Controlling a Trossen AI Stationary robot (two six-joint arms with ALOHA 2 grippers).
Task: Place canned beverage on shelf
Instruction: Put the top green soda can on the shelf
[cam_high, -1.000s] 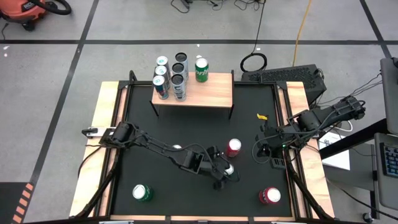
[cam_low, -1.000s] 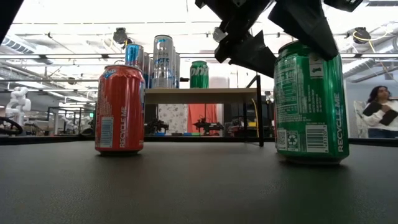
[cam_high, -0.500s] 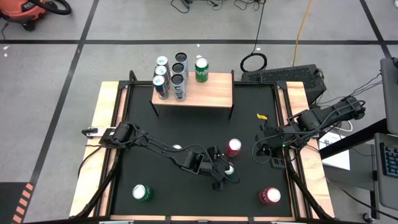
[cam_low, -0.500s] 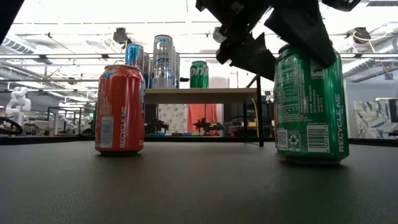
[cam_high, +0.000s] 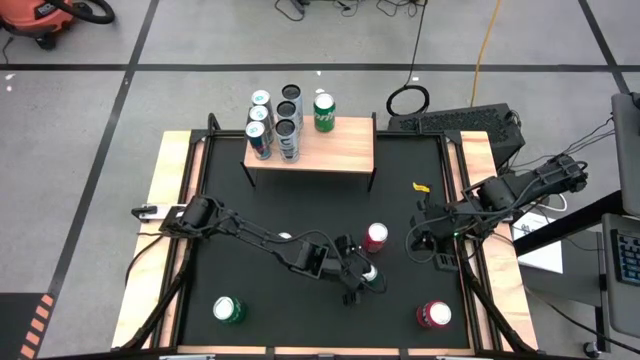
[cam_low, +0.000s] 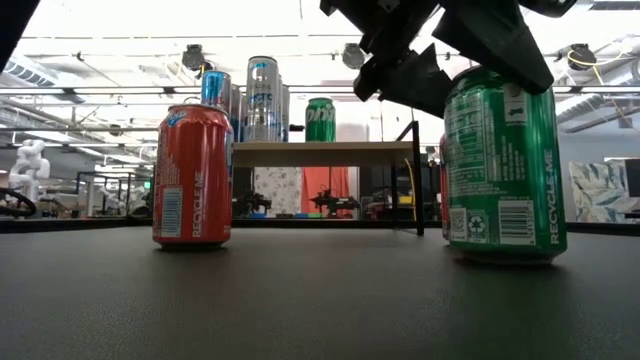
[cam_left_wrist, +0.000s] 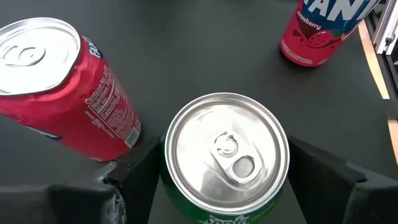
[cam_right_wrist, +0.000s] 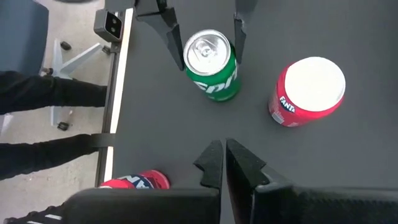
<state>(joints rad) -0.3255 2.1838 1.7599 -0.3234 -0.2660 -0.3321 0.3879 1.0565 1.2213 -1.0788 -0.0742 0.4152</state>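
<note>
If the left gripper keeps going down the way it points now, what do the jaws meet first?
Probably the black tabletop: the left gripper points down at a slant over the green can, with one of the jaws on each side of it, so they would likely slide past the can's sides. How far they stand above the table is unclear.

Upright green can (cam_left_wrist: 225, 152) mid-table, silver top, light-wood shelf (cam_high: 335, 148) at far edge holding cans

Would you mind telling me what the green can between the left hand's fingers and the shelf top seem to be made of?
Green can: likely aluminium, with a bare brushed silver lid, pull tab and glossy printed wall. Shelf: light wood by its grain, matte; whether solid or veneer is unclear.
</note>
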